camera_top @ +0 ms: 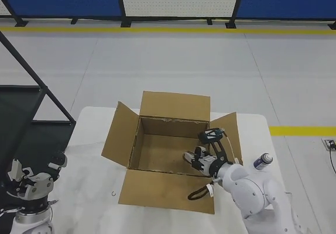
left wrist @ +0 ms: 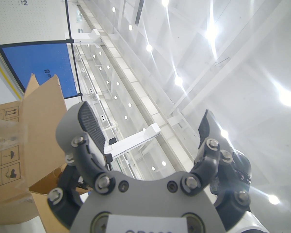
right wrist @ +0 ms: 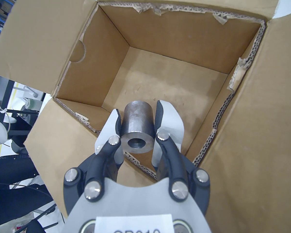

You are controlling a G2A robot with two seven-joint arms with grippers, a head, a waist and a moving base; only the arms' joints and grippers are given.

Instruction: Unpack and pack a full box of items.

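An open cardboard box (camera_top: 168, 108) stands in the middle of the white table, its four flaps folded outward. My right gripper (right wrist: 137, 116) is shut on a short steel cylinder (right wrist: 136, 127) with a bore through it, held over the box's near right corner above the bare box floor (right wrist: 160, 78). The same gripper (camera_top: 192, 158) hangs inside the box's right side in the top view. My left gripper (left wrist: 148, 122) is open and holds nothing; it points upward toward the ceiling, beside a box flap (left wrist: 31, 122). That arm (camera_top: 33, 181) rests at the table's near left edge.
A small bottle with a dark cap (camera_top: 263, 161) lies on the table (camera_top: 92, 175) to the right of the box. A black metal rack (camera_top: 16, 117) stands to the left of the table.
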